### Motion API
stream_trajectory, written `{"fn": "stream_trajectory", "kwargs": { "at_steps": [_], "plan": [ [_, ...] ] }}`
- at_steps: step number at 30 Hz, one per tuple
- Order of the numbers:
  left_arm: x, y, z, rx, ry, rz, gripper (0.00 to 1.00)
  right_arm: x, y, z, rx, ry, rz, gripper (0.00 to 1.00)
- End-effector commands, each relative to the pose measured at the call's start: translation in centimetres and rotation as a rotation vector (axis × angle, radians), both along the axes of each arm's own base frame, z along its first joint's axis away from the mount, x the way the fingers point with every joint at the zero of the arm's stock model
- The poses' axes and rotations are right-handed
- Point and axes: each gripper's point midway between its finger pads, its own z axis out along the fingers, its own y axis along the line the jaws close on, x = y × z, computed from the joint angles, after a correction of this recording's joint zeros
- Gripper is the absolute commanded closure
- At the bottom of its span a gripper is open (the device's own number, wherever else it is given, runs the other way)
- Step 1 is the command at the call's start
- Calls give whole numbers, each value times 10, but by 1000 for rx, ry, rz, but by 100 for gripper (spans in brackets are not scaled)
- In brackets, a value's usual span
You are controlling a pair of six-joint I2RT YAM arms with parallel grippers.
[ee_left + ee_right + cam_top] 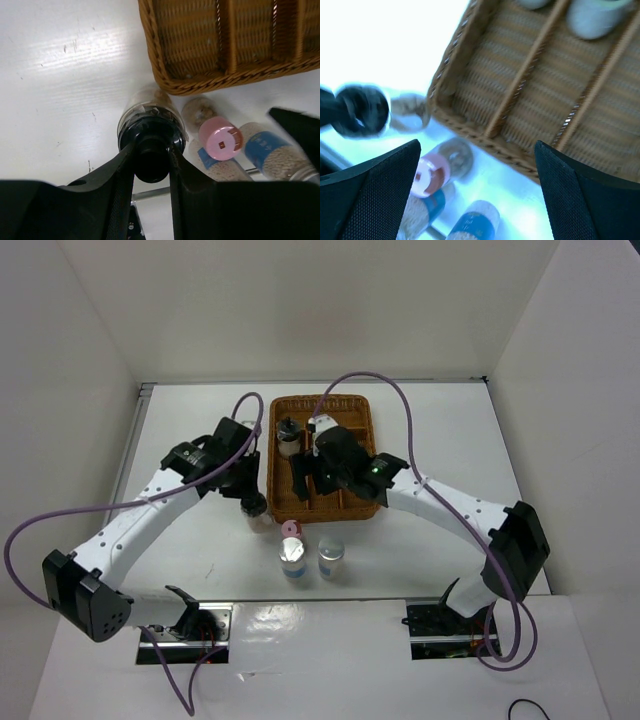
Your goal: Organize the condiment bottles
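Left tool (151, 157): clenched on the cap of the black-capped jar (150, 117), one finger pressed against each side.
Black-capped jar: held outside the wicker tray (210, 82), just beside its near left corner; could not be told whether lifted off the bench (450, 420).
Right tool (477, 145): released, fingers spread wide with nothing between them; hung over the near part of the tray.
Pink-capped jar (291, 530): stood on the bench near the tray's front edge, close to the gripped jar.
Left blue-labelled jar (293, 558): stood just in front of the pink-capped jar, toward the arm bases.
Right blue-labelled jar (331, 558): stood beside its twin.
Tray: split lengthwise by slats; held a second dark-capped jar (288, 430) at the far end of the left compartment and a pale-capped jar (592, 17) in the next one.
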Motion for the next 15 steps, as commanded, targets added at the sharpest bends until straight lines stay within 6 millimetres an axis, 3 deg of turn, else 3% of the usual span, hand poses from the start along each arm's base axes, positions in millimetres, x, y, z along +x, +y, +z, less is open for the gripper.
{"fn": "stream_trajectory", "kwargs": {
  "at_steps": [1,3,7,12,15],
  "plan": [
    [6,3,45,-14,-108,-5,80,-15,19,-2,-8,-29,126,2],
    [10,4,63,-22,-147,5,80,-19,23,-9,-15,-12,145,2],
    [19,13,81,17,-202,38,80,-30,36,-17,-23,2,222,2],
    [33,16,85,31,-251,63,80,-51,52,-32,-62,9,282,2],
    [45,7,84,-2,-279,35,80,-58,58,-38,-83,17,299,2]
  ]
}}
